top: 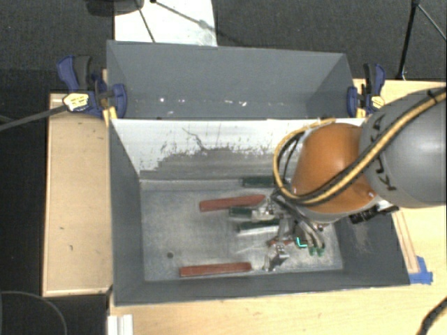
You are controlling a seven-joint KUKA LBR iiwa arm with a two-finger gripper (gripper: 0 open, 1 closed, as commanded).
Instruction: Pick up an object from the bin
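**Fig.: Gripper low in bin, right of centre**

Arm point(412, 152) w/ orange cover point(328, 162) enters from view's right. Gripper point(283, 246) sits low over the floor of the bin point(127, 215), right of centre. Grip state: cannot tell, as wrist & cables mask it. Nearest thing is a small heap point(250, 225) of dark-green & silvery pieces, just beside gripper on view's left; whether they touch is unclear. Upper bar point(223, 204), red-brown, lies flat above heap, its right end at the heap. Lower bar point(213, 270), same colour, lies near front wall, apart from heap. Green strip point(257, 181) lies at back edge of floor.
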